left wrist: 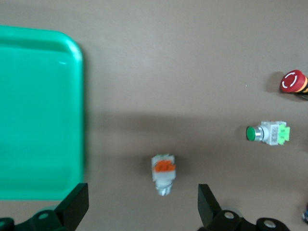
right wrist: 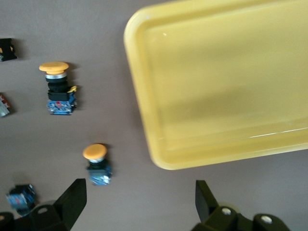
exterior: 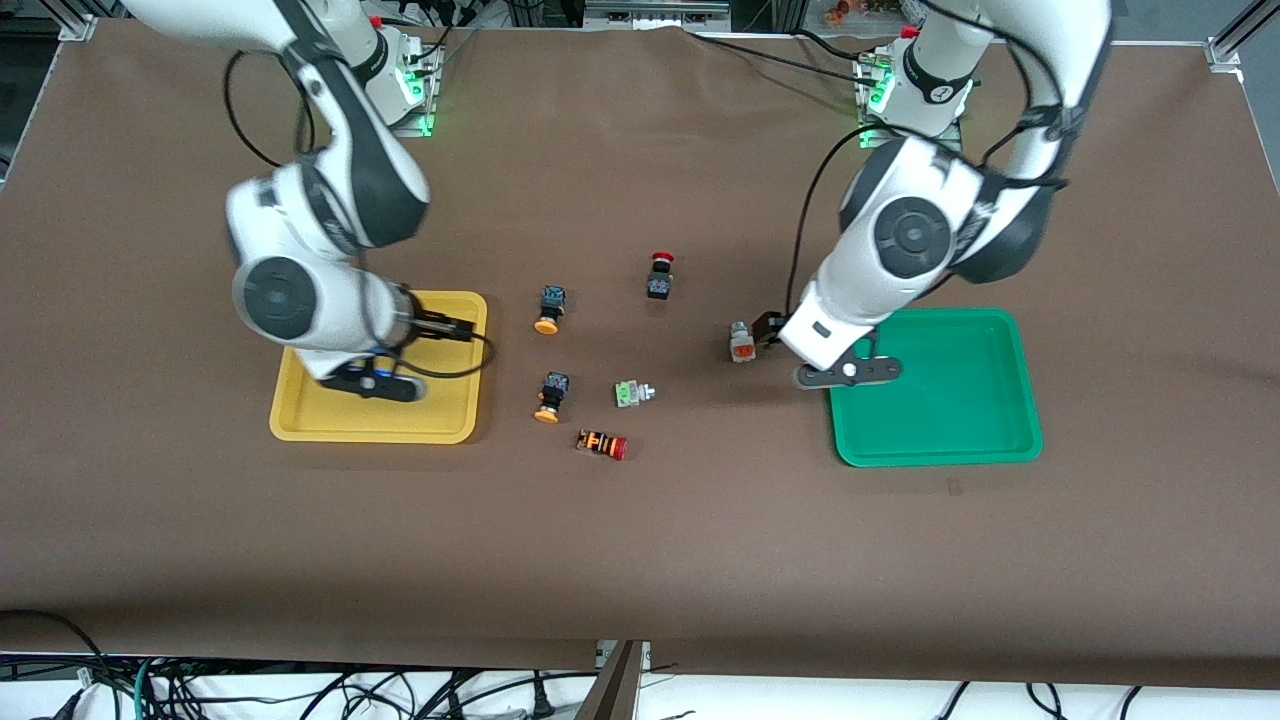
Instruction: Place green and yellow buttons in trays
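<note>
My left gripper is open and empty, in the air over the green tray's edge that faces the table's middle. In the left wrist view a pale grey button with an orange part lies on the cloth just ahead of its fingers; it also shows in the front view. A pale grey button with a green part lies mid-table. My right gripper is open and empty over the yellow tray. Two yellow-capped black buttons lie beside that tray. Both trays are empty.
A black button with a red mushroom cap lies farther from the front camera than the others. An orange-and-black striped button with a red cap lies nearest to it. Brown cloth covers the table.
</note>
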